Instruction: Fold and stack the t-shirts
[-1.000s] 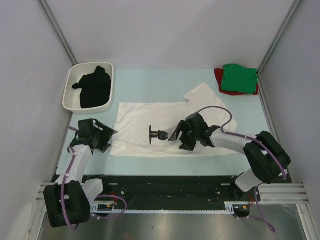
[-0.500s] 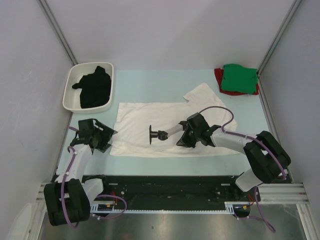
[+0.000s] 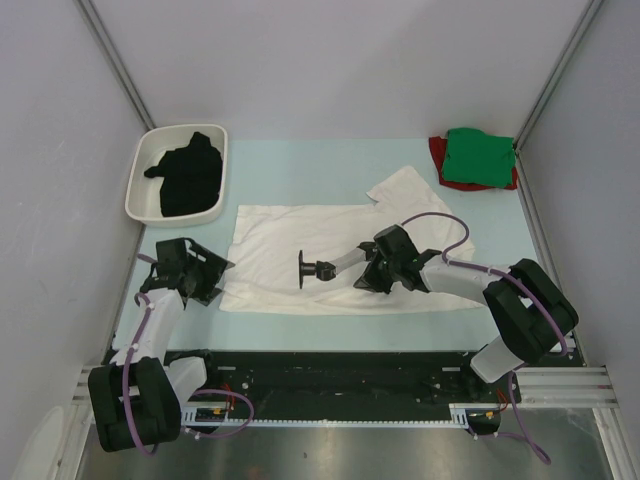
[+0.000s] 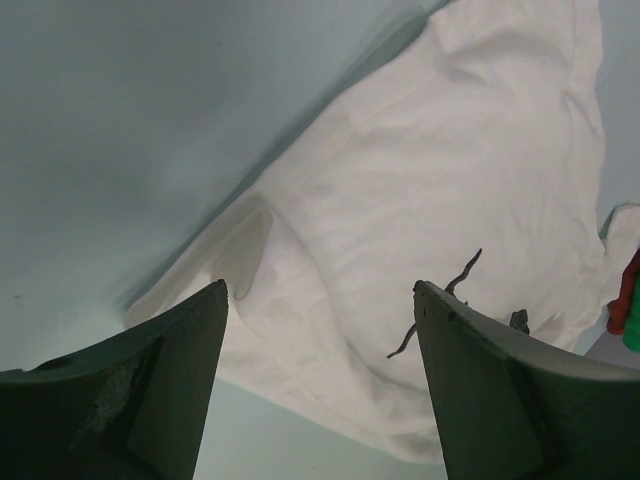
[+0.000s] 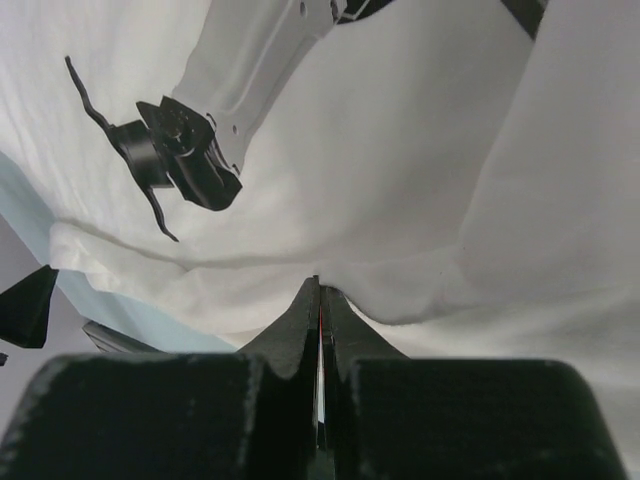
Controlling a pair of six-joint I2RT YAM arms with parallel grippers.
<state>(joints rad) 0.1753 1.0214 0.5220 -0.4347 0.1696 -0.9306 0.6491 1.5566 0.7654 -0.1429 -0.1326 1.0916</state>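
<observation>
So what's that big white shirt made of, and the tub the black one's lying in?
The white t-shirt looks like soft matte knit cloth, probably cotton: it creases and lies in limp folds. The tub looks like smooth rigid plastic, slightly glossy, with rounded moulded corners.

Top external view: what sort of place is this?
Likely a robot lab test cell: grey panel walls in aluminium framing, left arm and right arm bolted to a rail, white t-shirt spread on a pale blue mat.
</observation>
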